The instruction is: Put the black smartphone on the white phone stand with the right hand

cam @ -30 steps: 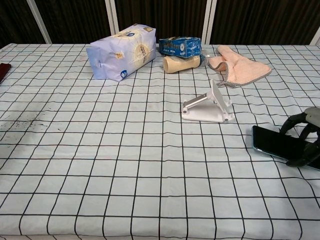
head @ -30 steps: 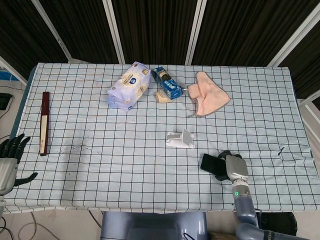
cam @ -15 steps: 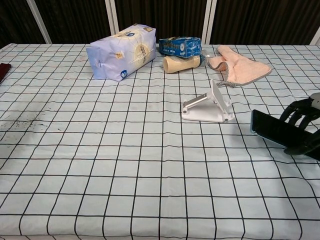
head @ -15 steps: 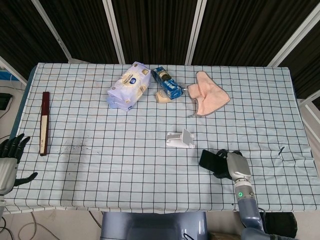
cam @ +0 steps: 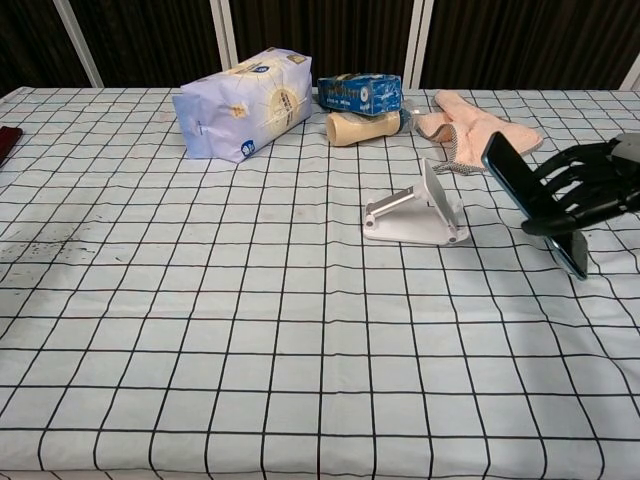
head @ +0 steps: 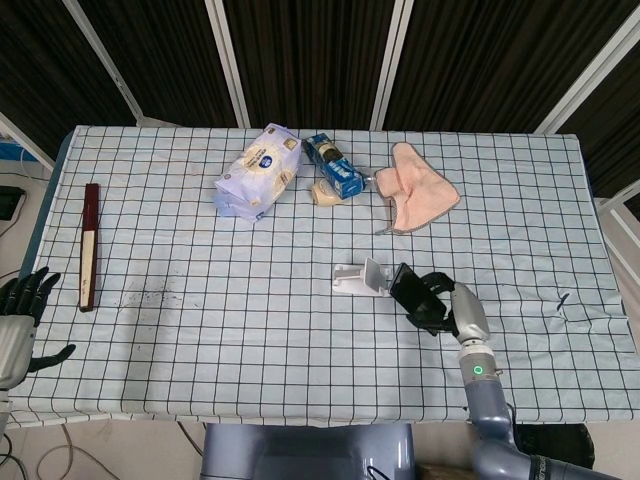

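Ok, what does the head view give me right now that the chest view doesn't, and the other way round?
Only the head view shows the left hand, idle off the table's left edge, the whole dark red stick and the right forearm. Only the chest view shows from the side that the black smartphone is lifted clear of the cloth and tilted, right of the white phone stand, not yet on it. Both show the right hand holding the phone, the stand, the white bag and the pink cloth.

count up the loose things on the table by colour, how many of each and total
black: 1, smartphone, held in the right hand
white: 1, phone stand
blue and white: 2, bag, pack
tan: 1, bottle
pink: 1, cloth
dark red: 1, flat stick
total: 7
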Controlling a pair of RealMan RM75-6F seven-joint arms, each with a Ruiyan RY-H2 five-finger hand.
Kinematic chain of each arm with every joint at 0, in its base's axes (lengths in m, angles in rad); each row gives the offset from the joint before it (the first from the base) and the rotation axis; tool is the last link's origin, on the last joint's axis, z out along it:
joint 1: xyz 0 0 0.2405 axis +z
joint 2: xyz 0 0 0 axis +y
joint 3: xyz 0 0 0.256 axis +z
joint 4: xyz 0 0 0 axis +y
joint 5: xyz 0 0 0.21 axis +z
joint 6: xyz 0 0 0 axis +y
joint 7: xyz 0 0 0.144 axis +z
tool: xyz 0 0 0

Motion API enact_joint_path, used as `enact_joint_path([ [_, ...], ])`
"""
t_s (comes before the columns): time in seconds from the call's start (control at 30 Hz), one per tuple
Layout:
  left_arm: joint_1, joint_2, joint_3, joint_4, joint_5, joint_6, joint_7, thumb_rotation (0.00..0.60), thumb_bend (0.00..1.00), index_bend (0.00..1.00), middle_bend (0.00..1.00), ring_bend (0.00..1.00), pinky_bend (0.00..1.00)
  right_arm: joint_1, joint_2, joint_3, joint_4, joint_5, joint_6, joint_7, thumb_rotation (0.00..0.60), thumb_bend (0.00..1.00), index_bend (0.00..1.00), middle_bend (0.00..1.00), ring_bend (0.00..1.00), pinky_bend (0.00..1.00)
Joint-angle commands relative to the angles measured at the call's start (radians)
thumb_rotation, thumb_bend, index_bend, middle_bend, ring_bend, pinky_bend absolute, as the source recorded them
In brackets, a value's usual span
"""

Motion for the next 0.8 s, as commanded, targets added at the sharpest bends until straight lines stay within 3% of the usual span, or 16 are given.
enact_joint_path([
  [0.03,0.0,0.0,0.0,-0.001,-0.002,-0.002,-0.001,0.6,0.0,0.0,0.0,0.0,0.0,-0.002,-0.048,0.047,0.055,-0.06,-0.032,0.136,0.6,0.73,0.59,0.47,0.46,0.16],
  [0.43,-0.003,-0.001,-0.001,-0.005,-0.013,-0.012,-0.001,0.6,0.0,0.0,0.0,0.0,0.0,0.008,-0.056,0.07,0.231,-0.28,-0.166,0.57,0.6,0.76,0.59,0.47,0.39,0.16],
  [0.8,-0.002,-0.016,-0.013,0.003,-0.026,-0.002,0.017,0.6,0.0,0.0,0.0,0.0,0.0,0.058,-0.089,0.037,0.442,-0.464,-0.194,0.89,0.6,1.0,0.59,0.47,0.38,0.16],
])
